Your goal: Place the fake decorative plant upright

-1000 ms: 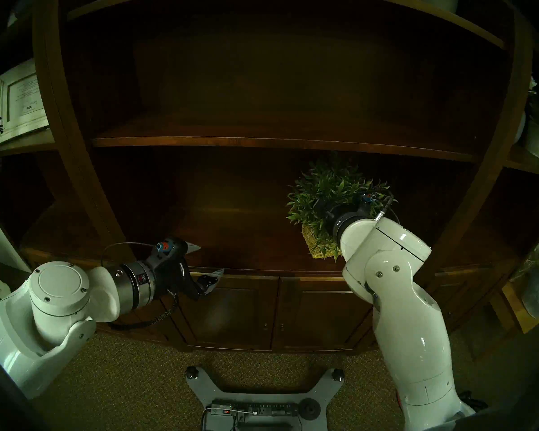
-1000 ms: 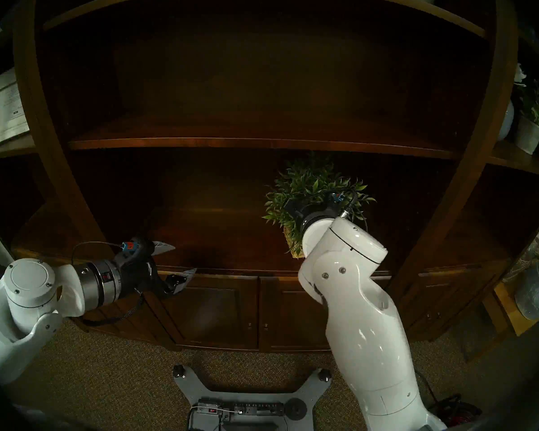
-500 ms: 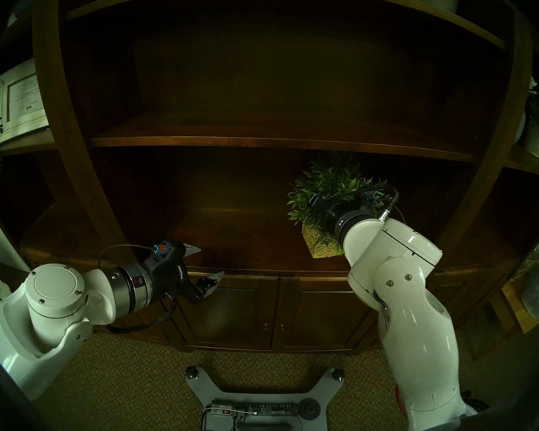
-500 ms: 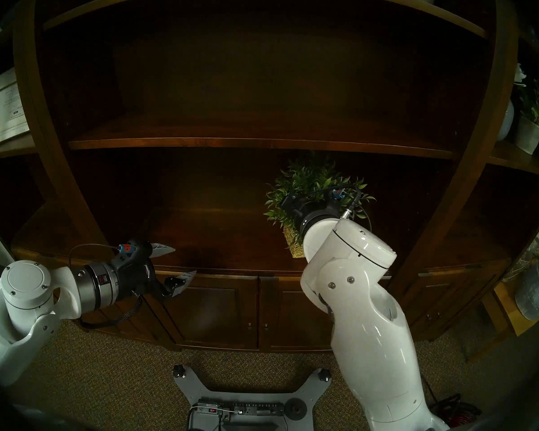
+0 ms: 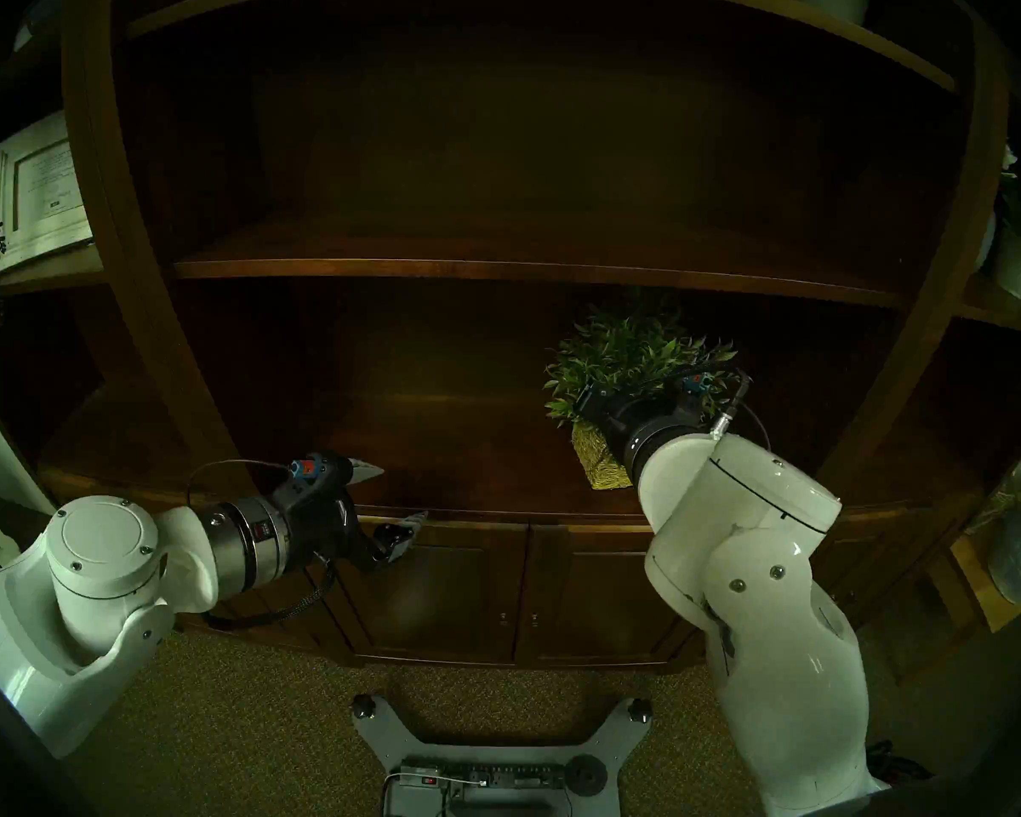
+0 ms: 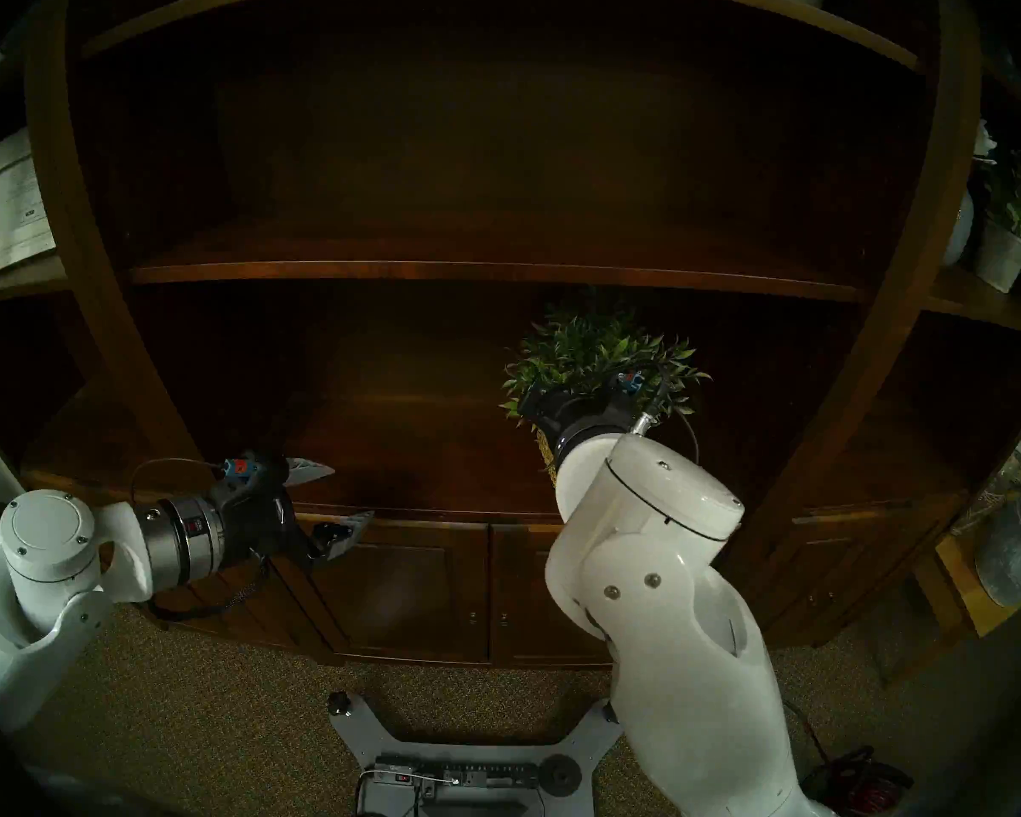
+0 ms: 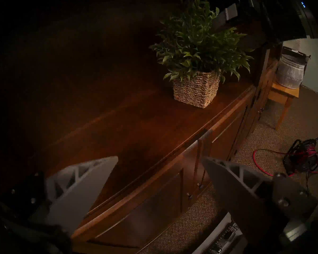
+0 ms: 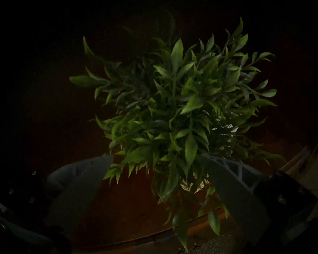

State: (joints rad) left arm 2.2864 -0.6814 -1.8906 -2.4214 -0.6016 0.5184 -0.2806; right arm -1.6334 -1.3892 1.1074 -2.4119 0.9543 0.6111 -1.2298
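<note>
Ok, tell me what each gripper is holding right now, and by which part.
Nothing is held. The right gripper is open with leaves between its fingers, and the fake decorative plant stands upright on the shelf. The left gripper is open, empty.

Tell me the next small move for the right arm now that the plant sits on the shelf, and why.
Probably draw the right gripper straight back toward the robot, jaws kept wide. The fake decorative plant already stands upright on the wooden shelf, its woven pot flat on the wood, and the open fingers hold nothing, though leaves hang between them, so a sideways sweep might tip it.
</note>
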